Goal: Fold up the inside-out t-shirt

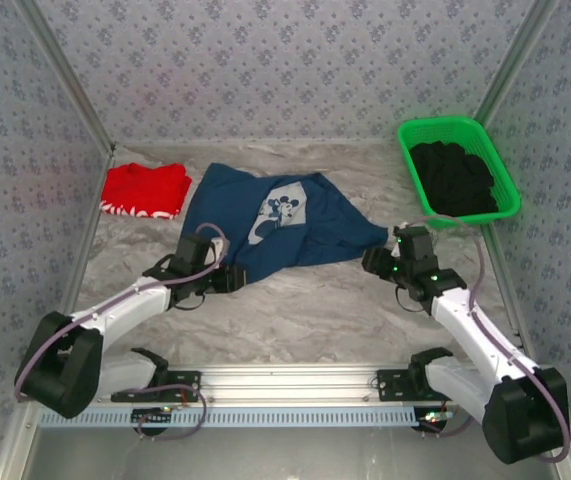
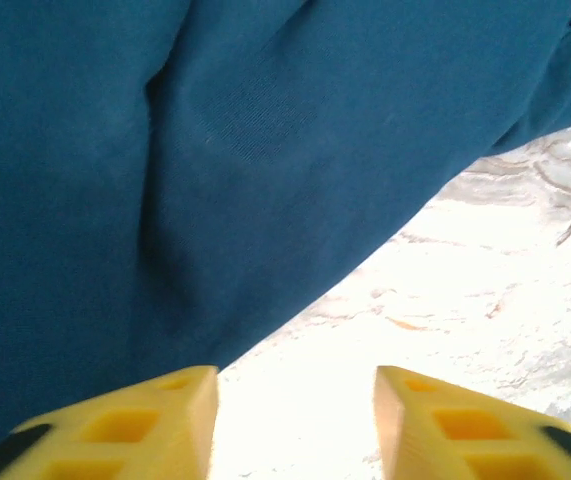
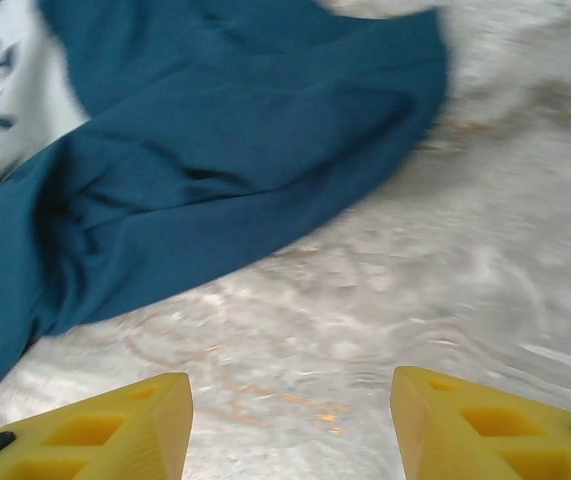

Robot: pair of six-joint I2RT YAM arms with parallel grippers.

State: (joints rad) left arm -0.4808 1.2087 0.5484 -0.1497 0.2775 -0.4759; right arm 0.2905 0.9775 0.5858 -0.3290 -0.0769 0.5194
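Observation:
The inside-out t-shirt (image 1: 300, 235) lies crumpled on the marbled table (image 1: 305, 310), dark navy with a pale printed patch (image 1: 280, 215) showing near its middle. At its near left corner sits my left gripper (image 1: 231, 279). In the left wrist view that gripper (image 2: 295, 425) is open, bare table shows between its yellow fingers (image 2: 155, 425), and the shirt's edge (image 2: 265, 200) lies just ahead. My right gripper (image 1: 374, 262) is at the shirt's right tip. It (image 3: 290, 425) is open over bare table, a short way back from the cloth (image 3: 235, 150).
A red folded garment (image 1: 145, 190) lies at the back left beside the shirt. A green basket (image 1: 440, 125) holding black clothing (image 1: 452, 178) stands at the back right. Patterned walls close in the table on three sides.

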